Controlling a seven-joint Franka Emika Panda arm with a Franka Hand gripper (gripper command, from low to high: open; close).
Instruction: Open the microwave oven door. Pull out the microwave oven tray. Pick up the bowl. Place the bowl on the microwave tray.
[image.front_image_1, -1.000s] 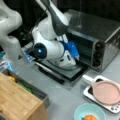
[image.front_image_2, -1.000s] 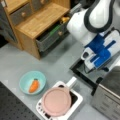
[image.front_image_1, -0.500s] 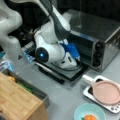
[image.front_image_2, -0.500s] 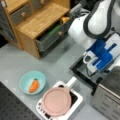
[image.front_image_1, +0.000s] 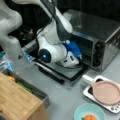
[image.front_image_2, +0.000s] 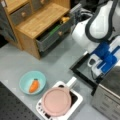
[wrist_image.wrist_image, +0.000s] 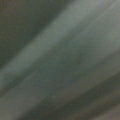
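Gripper (image.front_image_1: 79, 58) reached into the microwave oven (image.front_image_1: 100, 40) mouth, grip unreadable, microwave oven door (image.front_image_1: 62, 71) dropped flat, bowl (image.front_image_2: 32, 82) left apart.

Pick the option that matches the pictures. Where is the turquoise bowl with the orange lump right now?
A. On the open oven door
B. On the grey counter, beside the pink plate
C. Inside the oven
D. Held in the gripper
B: in both front views the bowl sits on the counter next to the pink plate, away from the gripper at the microwave oven door.
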